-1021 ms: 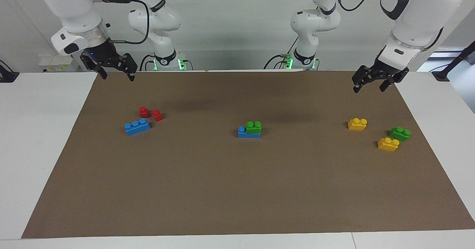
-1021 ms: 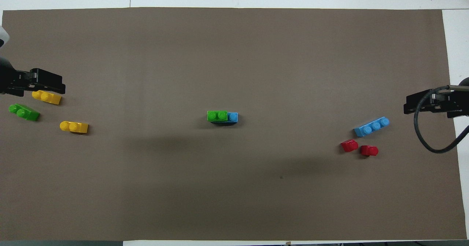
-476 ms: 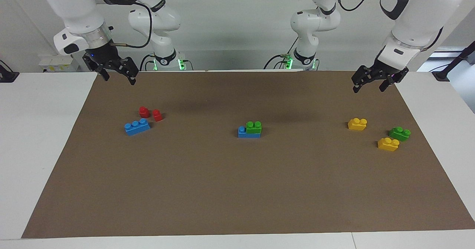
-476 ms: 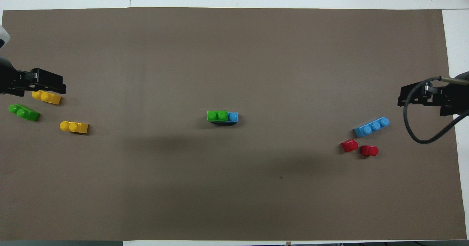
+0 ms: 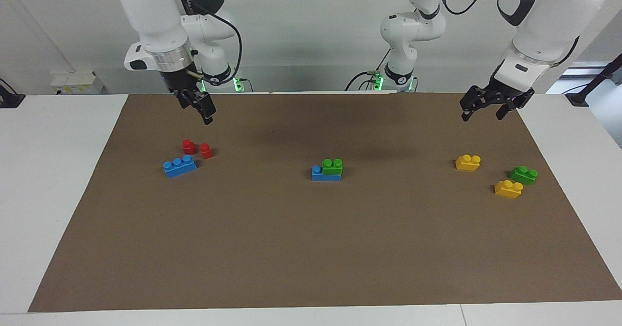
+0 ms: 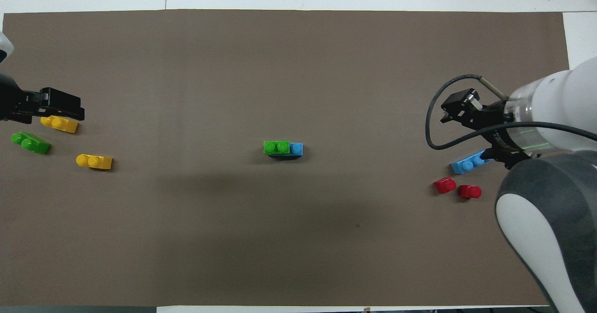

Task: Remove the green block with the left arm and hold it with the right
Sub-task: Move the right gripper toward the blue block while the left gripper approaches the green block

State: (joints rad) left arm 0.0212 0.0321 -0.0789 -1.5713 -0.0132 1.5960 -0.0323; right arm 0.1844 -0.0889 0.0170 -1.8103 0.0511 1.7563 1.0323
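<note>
Two arms hang over a tabletop covered by a brown mat, and neither holds anything. The green block sits near the middle of the mat, pressed onto one end of a blue brick, so that a single blue stud shows beside it toward the right arm's end.

The left claw hovers over the mat, at the left arm's end, its fingers spread apart and empty. In the overhead view it covers part of a yellow brick, yet the facing view shows it well above the mat. That yellow brick lies just beside a second green brick, and another yellow brick lies near them, closer to the middle of the mat.

The right claw points down over the mat at the right arm's end, in the air farther from the robots than two small red bricks. Its fingers stand apart and grip nothing. A loose blue three-stud brick lies just beside the red pair, farther from the robots. In the overhead view the right arm's wrist hides one end of this blue brick, and a black cable loops out from the wrist.
</note>
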